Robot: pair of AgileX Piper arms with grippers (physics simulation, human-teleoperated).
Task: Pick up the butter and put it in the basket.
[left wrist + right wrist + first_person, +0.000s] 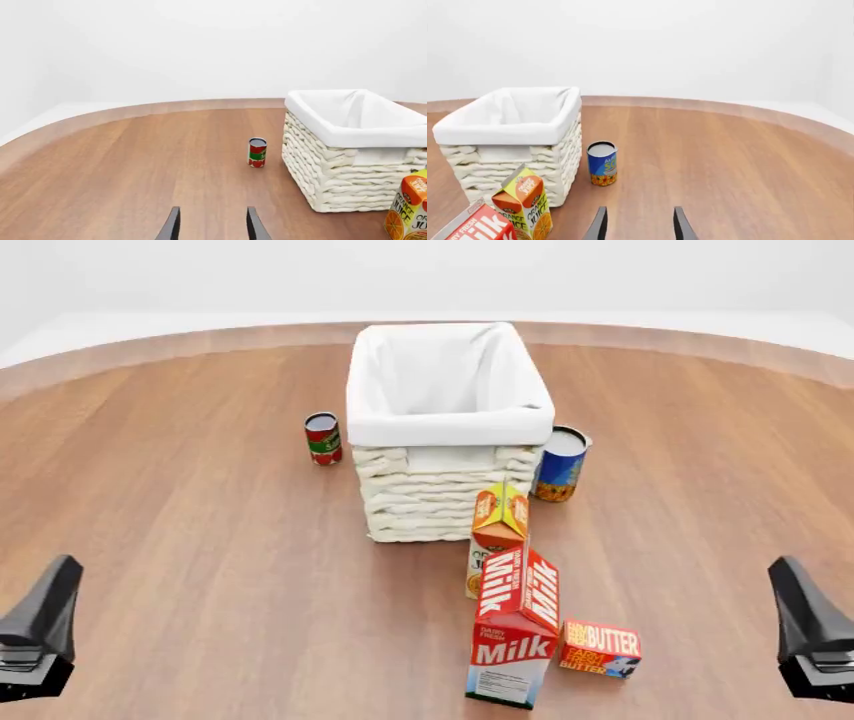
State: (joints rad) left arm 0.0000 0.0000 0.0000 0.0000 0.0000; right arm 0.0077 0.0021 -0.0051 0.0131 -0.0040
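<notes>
Both grippers parted and empty at the near edge; butter lies flat by the milk carton.

Nearest, the dark left gripper [36,635] and right gripper [811,635] sit at the front corners of the smooth wood-grain worktop [187,540], each with fingers spread apart on nothing. Between them the butter [599,648], a small flat red-orange box with white and yellow lettering, lies just right of the tall red milk carton [515,640]. Behind stands the gabled orange juice carton [498,530], close against the basket [449,440], a rectangular cream wicker weave with white cloth folded over its rim and nothing visible inside. A red-and-green can [322,438] stands left of it, a blue can [561,463] right.
</notes>
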